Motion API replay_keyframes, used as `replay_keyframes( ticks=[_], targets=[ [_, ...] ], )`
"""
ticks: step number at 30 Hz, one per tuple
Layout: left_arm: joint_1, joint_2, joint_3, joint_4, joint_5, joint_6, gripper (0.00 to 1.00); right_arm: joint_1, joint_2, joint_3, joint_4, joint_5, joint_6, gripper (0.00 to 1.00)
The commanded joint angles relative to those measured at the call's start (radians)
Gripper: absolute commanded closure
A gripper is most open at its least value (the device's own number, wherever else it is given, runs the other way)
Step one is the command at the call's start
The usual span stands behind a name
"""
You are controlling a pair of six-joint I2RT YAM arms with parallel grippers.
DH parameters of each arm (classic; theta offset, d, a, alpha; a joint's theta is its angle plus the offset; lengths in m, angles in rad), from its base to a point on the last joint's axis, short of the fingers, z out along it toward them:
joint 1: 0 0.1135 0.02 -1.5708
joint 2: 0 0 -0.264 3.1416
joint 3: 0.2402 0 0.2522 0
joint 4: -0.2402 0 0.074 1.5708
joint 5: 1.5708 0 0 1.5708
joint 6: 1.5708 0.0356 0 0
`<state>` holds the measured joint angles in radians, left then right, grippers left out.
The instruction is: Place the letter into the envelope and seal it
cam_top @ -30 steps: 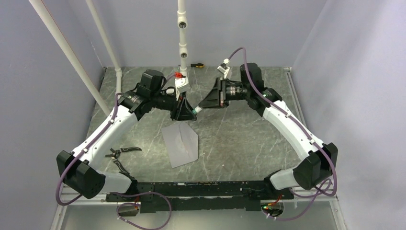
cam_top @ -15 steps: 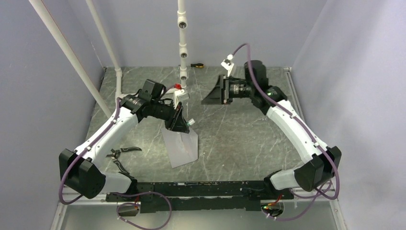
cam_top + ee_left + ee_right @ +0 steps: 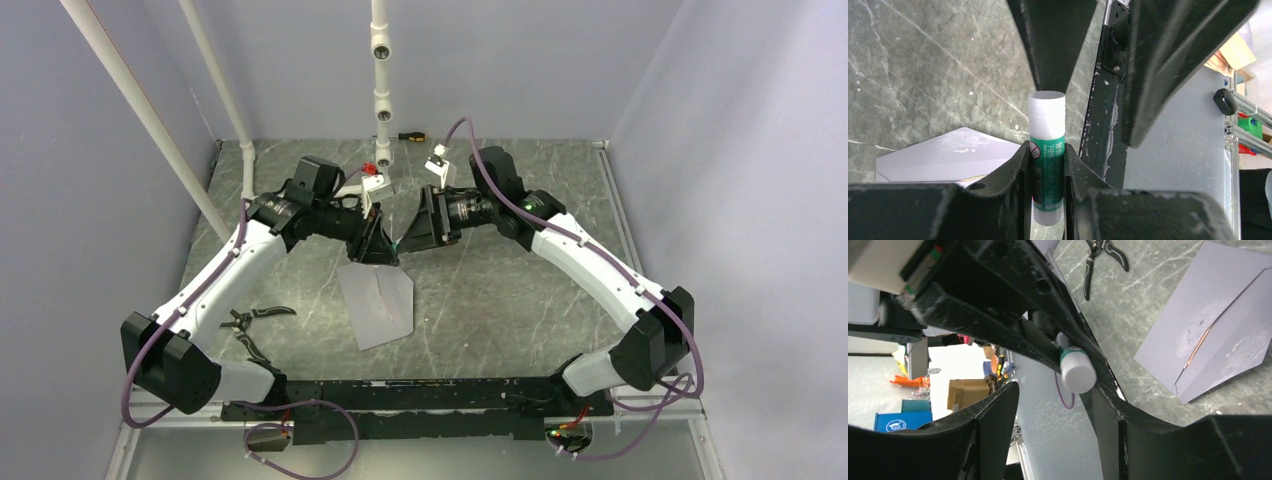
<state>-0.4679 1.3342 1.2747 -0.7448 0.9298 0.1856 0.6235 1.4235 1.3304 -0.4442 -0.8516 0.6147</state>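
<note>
Marbled grey-green surface (image 3: 500,290), closed in by pale lilac walls, white pipe posts (image 3: 380,80) at the back.

Left arm (image 3: 235,265) and right arm (image 3: 590,265), both white and black, reaching in from the near corners, wrists turned toward each other above the middle of the surface.

Envelope (image 3: 378,305) flat on the surface, near centre, just below and in front of the two wrists, apart from both. Light grey, triangular flap open beside the body, dull mottled patches on the paper, seen best from the right wrist (image 3: 1198,325).

Left end effector (image 3: 378,245) pinching a glue stick (image 3: 1046,140) between both fingers, green label in the grip, white end sticking out past the fingertips, off the surface.

Right end effector (image 3: 420,222) spread wide, facing the left one. White end of the glue stick (image 3: 1078,374) inside the gap, close against one finger. Cannot tell whether touching.

Pliers (image 3: 255,320), black-handled, on the surface left of the envelope, beside the left arm.

Screwdriver (image 3: 410,136) at the far edge, by the middle post.

Letter (image 3: 1199,344) inside the envelope: only a thin orange line in the slit along the flap's edge.
</note>
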Motion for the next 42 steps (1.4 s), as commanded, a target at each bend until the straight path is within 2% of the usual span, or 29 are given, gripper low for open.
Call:
replay_keyframes(
  ticks=[1, 5, 8, 11, 16, 19, 23, 30, 37, 42],
  targets=[
    [-0.003, -0.021, 0.035, 0.053, 0.064, -0.007, 0.98, 0.010, 0.023, 0.050, -0.025, 0.045, -0.037, 0.39],
    [-0.003, -0.020, 0.036, 0.058, 0.083, -0.011, 0.98, 0.010, 0.022, 0.039, 0.034, 0.051, -0.007, 0.36],
    [-0.003, -0.014, 0.039, 0.054, 0.091, -0.009, 0.98, 0.010, 0.026, 0.030, 0.101, 0.036, 0.025, 0.41],
    [-0.003, -0.008, 0.055, 0.043, 0.093, -0.006, 0.98, 0.010, 0.029, 0.016, 0.157, -0.011, 0.063, 0.60],
    [-0.003, 0.000, 0.070, 0.023, 0.085, 0.012, 0.98, 0.010, 0.034, 0.012, 0.155, -0.053, 0.069, 0.78],
    [-0.003, 0.000, 0.071, 0.007, 0.078, 0.025, 0.98, 0.009, 0.024, 0.006, 0.167, -0.066, 0.076, 1.00],
    [-0.003, -0.001, 0.063, -0.067, 0.065, 0.070, 0.98, -0.018, -0.005, 0.005, 0.170, -0.059, 0.058, 1.00],
    [0.015, -0.007, -0.009, -0.209, 0.122, 0.155, 0.97, -0.124, -0.069, 0.013, 0.247, -0.170, 0.054, 1.00],
    [0.028, 0.005, -0.015, -0.265, 0.281, 0.210, 0.98, -0.140, -0.115, -0.074, 0.506, -0.298, 0.090, 1.00],
    [0.029, 0.039, 0.029, -0.356, 0.383, 0.305, 0.98, -0.126, -0.135, -0.047, 0.339, -0.316, -0.147, 1.00]
  ],
)
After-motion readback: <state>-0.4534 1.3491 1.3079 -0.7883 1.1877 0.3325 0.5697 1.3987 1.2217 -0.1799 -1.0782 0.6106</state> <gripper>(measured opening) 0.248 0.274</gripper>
